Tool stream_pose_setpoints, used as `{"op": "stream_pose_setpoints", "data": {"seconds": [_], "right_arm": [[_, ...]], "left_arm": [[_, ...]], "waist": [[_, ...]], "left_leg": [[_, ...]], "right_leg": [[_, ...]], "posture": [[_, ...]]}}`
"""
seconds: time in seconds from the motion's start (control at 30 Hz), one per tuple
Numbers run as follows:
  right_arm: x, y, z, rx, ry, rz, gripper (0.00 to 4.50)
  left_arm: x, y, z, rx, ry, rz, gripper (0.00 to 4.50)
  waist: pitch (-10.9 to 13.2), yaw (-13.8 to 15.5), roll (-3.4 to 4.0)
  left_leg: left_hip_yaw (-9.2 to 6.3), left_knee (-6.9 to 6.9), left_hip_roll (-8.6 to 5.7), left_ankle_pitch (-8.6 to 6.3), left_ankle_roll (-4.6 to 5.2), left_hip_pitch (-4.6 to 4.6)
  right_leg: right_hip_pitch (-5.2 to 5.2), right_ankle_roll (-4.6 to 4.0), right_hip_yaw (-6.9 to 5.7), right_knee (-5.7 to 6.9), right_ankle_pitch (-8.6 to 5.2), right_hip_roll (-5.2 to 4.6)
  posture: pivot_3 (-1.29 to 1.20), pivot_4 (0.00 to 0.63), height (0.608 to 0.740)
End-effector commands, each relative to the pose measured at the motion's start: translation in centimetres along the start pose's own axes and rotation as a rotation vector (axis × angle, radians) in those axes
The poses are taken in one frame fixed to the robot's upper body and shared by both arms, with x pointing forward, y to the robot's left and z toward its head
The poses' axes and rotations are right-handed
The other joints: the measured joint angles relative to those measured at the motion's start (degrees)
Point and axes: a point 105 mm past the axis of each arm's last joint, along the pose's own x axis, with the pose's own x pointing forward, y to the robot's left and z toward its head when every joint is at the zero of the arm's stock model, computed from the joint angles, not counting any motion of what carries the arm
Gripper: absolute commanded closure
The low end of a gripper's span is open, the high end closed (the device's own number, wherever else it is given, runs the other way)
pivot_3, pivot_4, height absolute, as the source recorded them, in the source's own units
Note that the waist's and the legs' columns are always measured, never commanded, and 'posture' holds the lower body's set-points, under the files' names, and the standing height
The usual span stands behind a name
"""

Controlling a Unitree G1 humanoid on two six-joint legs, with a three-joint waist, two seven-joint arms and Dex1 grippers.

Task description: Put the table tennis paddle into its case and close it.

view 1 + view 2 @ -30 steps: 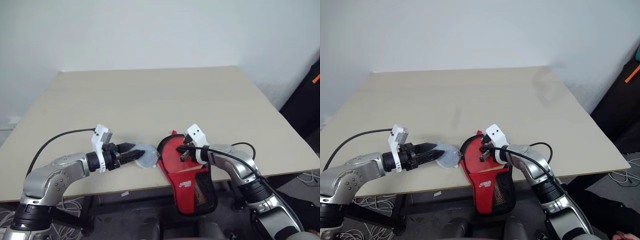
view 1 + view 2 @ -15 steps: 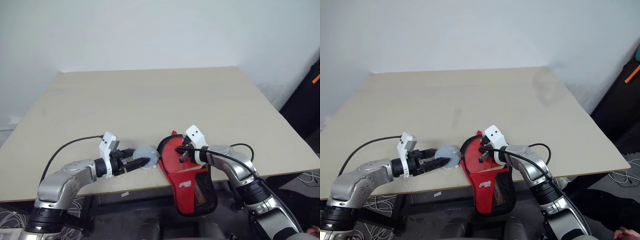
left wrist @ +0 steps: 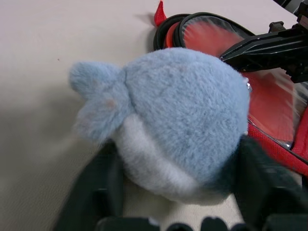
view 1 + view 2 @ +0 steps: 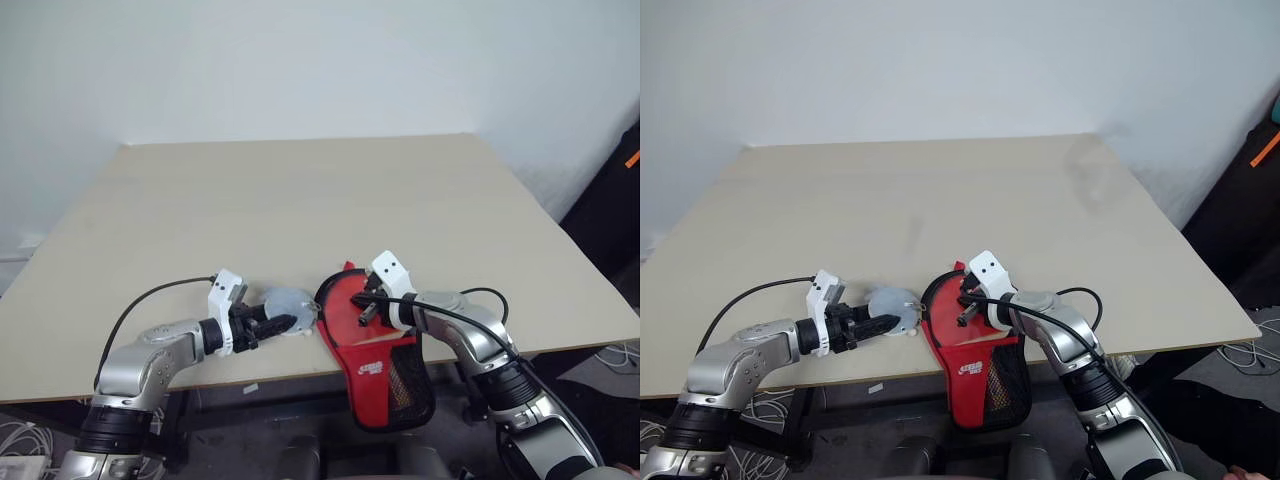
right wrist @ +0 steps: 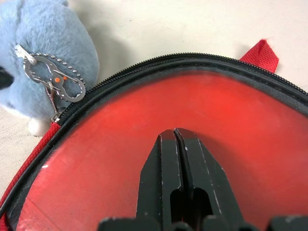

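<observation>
The case (image 4: 375, 366) lies at the table's front edge, its black mesh end hanging over it. Through its clear panel (image 5: 144, 144) shows the red face of the table tennis paddle. My right gripper (image 5: 174, 132) is shut, its tips pressing on that panel. A blue-grey plush charm (image 3: 183, 120) lies beside the case's round end, hooked by a metal clip (image 5: 53, 79) to the zipper. My left gripper (image 4: 280, 322) has one finger on each side of the charm and is closing on it.
The beige table (image 4: 300, 190) stretches far ahead and to both sides. A black cable runs along each forearm. The case's black zipper edge (image 5: 144, 65) curves round the panel, with a red pull tab (image 5: 262, 50) at its far end.
My left arm has sunk towards the table and its fingers have narrowed onto the plush charm. The right gripper and the case have stayed put.
</observation>
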Motion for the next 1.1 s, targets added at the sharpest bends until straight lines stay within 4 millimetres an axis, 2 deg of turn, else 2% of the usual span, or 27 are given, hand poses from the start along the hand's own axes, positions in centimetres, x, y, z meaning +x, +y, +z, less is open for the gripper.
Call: {"op": "stream_pose_setpoints", "data": {"seconds": [0.03,0.2,0.4,0.57,0.63,0.8,1.0,1.1], "right_arm": [[0.1,0.0,-1.6,0.021,0.063,-0.003,4.50],[0.3,0.2,-1.6,0.022,0.060,0.006,4.50],[0.5,0.5,-1.7,0.010,0.067,0.020,4.50],[0.5,0.7,-1.9,-0.004,0.074,0.028,4.50],[0.5,0.7,-1.9,-0.005,0.075,0.028,4.50],[0.5,0.8,-1.9,-0.005,0.074,0.024,4.50],[0.5,1.0,-2.1,-0.003,0.077,0.026,4.50],[0.5,1.0,-2.1,-0.005,0.079,0.030,4.50]], "left_arm": [[0.1,0.5,1.5,0.054,-0.006,0.023,2.99],[0.5,0.6,4.2,0.134,-0.013,-0.006,4.30],[1.6,0.4,7.4,0.244,-0.008,-0.050,4.30],[3.0,-0.5,9.1,0.330,0.027,-0.129,4.30],[3.4,-0.7,9.1,0.370,0.064,-0.160,4.30],[3.5,0.3,8.4,0.458,0.182,-0.184,4.30],[2.5,2.5,7.9,0.584,0.322,-0.170,4.30],[2.3,4.0,8.5,0.634,0.352,-0.111,4.30]], "waist": [[0.0,0.0,0.00],[0.0,0.0,-0.01],[0.0,-0.1,-0.01],[0.0,-0.1,-0.02],[0.0,-0.1,-0.03],[0.0,-0.1,-0.03],[0.0,-0.1,-0.03],[0.0,-0.1,-0.04]], "left_leg": [[0.01,0.00,0.00,0.00,0.00,0.00],[0.00,0.02,0.00,0.00,0.00,-0.01],[0.00,0.02,0.00,0.00,0.01,-0.03],[-0.01,0.04,0.01,0.01,0.01,-0.05],[0.00,0.05,0.00,0.01,0.01,-0.05],[0.00,0.04,0.01,0.01,0.01,-0.05],[0.00,0.05,0.02,0.01,0.02,-0.06],[0.00,0.05,0.02,0.00,0.02,-0.06]], "right_leg": [[0.01,0.00,0.01,0.00,0.00,0.00],[0.01,0.00,-0.01,0.01,0.00,0.01],[-0.01,0.01,0.01,0.02,0.00,0.03],[-0.01,0.02,-0.01,0.03,0.00,0.05],[-0.01,0.02,0.01,0.02,0.00,0.05],[-0.01,0.02,0.01,0.03,0.00,0.07],[-0.02,0.02,0.02,0.03,0.00,0.07],[-0.02,0.03,0.01,0.03,0.00,0.07]], "posture": [[0.00,0.000,0.698],[0.00,0.000,0.698],[0.00,0.000,0.698],[0.00,0.000,0.698],[0.00,0.000,0.698],[0.00,0.000,0.698],[0.00,0.000,0.698],[0.00,0.000,0.698]]}}
